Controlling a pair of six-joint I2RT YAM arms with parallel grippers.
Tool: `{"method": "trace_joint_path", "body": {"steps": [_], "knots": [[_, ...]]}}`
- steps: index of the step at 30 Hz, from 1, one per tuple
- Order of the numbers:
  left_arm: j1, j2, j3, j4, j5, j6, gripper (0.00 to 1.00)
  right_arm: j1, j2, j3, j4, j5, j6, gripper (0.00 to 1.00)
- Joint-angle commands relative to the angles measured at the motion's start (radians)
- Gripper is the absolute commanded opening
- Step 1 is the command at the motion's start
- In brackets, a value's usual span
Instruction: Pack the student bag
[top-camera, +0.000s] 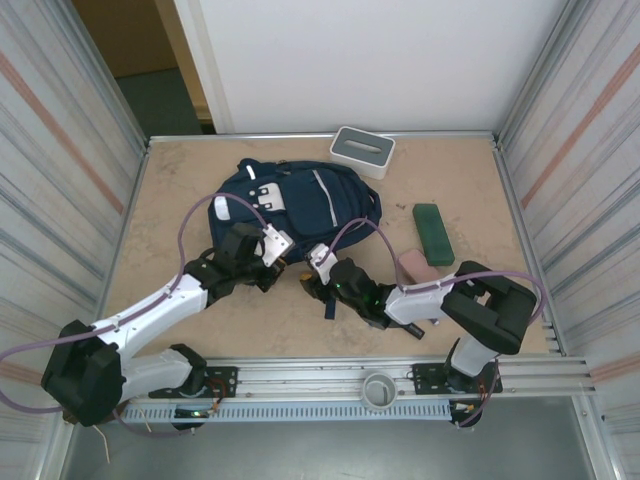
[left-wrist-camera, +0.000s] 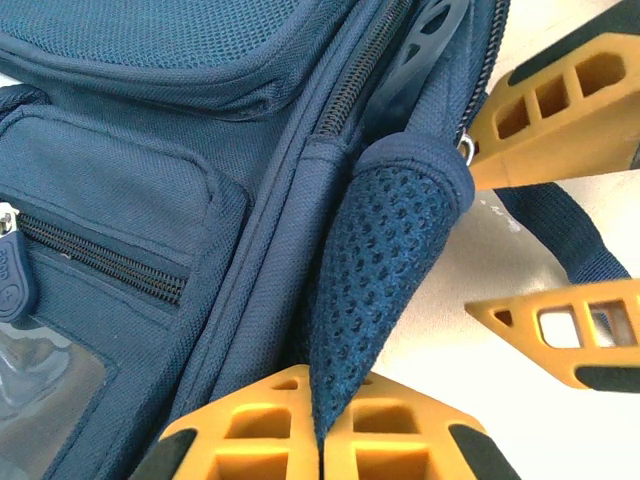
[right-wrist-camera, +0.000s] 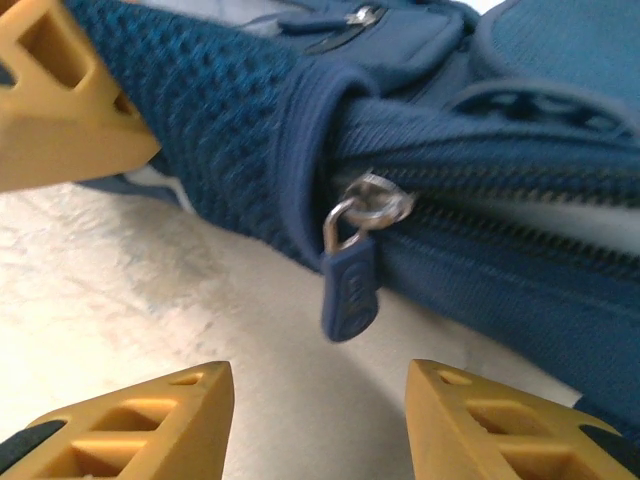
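Left gripper (left-wrist-camera: 320, 440): jaws clamped together on the padded mesh corner flap (left-wrist-camera: 385, 250) of the student bag (top-camera: 290, 200). The bag lies flat mid-desk (top-camera: 490, 190), toward the far side, front pocket up. Zip pull (right-wrist-camera: 350, 290) hangs off the slider just beside that flap; the zip teeth to its right look parted.

Right gripper (right-wrist-camera: 320, 400): jaws apart, nothing between them; the pull hangs just ahead of the gap, untouched.

Judged step: close the main zip. To do it well: centre the gap on the rubber tab, not the metal ring; close fully before pulling; draw along the zip line, away from the left-hand hold and low to the fabric. The left hold serves as anchor so the bag does not slide.

Further right, a pink block (top-camera: 412, 265) and a green case (top-camera: 432, 233) lie on the desk, apart from the bag.
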Motion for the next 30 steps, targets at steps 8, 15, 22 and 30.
{"method": "trace_joint_path", "body": {"steps": [8, 15, 22, 30], "knots": [[0.007, -0.026, 0.036, 0.091, 0.036, -0.024, 0.00, 0.006, 0.024, 0.048, 0.083, 0.070, -0.059, 0.33], [0.007, -0.020, 0.032, 0.091, 0.030, -0.024, 0.00, 0.006, 0.013, 0.062, 0.064, 0.054, -0.081, 0.18], [0.007, -0.014, 0.032, 0.090, 0.027, -0.026, 0.00, -0.004, 0.010, 0.064, 0.051, 0.035, -0.085, 0.07], [0.008, -0.009, 0.028, 0.091, 0.027, -0.026, 0.00, -0.010, 0.021, 0.082, 0.048, 0.021, -0.078, 0.11]]}}
